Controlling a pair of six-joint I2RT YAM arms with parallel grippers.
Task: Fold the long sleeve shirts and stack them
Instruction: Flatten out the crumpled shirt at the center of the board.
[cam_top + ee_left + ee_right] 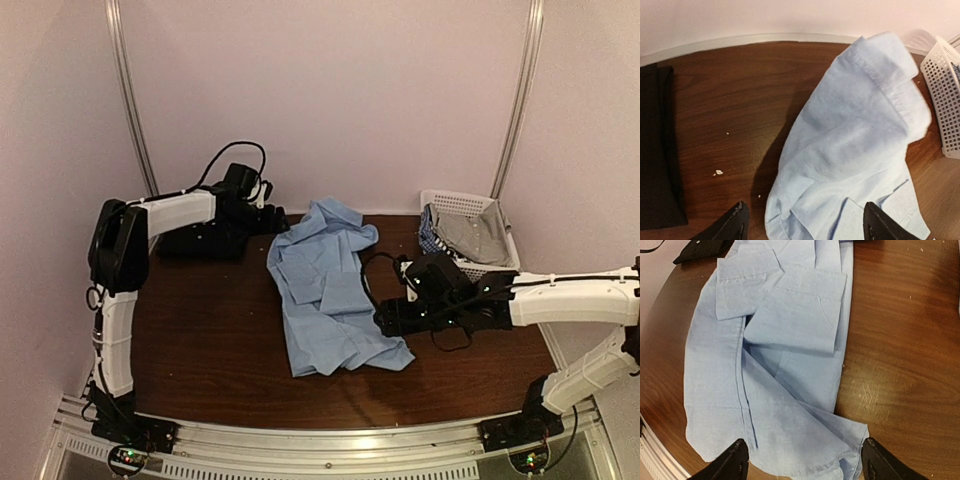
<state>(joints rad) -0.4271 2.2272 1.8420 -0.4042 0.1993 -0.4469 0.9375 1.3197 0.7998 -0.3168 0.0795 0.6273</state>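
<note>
The light blue long sleeve shirt (330, 290) lies partly folded and rumpled in the middle of the dark wooden table (200, 340). A folded black shirt (205, 240) rests at the back left. My left gripper (272, 218) hovers at the blue shirt's far left edge. In the left wrist view the left gripper (807, 227) is open, and the blue shirt (855, 130) lies loose below it, the black shirt (655, 150) off to the left. My right gripper (385, 320) sits at the shirt's near right corner. In its wrist view the right gripper (802, 462) is open above the blue shirt's hem (780, 365).
A white lattice basket (500, 215) holding more clothes stands at the back right, also seen as the basket (945, 95) from the left wrist. Pale walls enclose the table on three sides. Small crumbs (718, 172) dot the wood. A black cable (372, 262) loops near the right arm.
</note>
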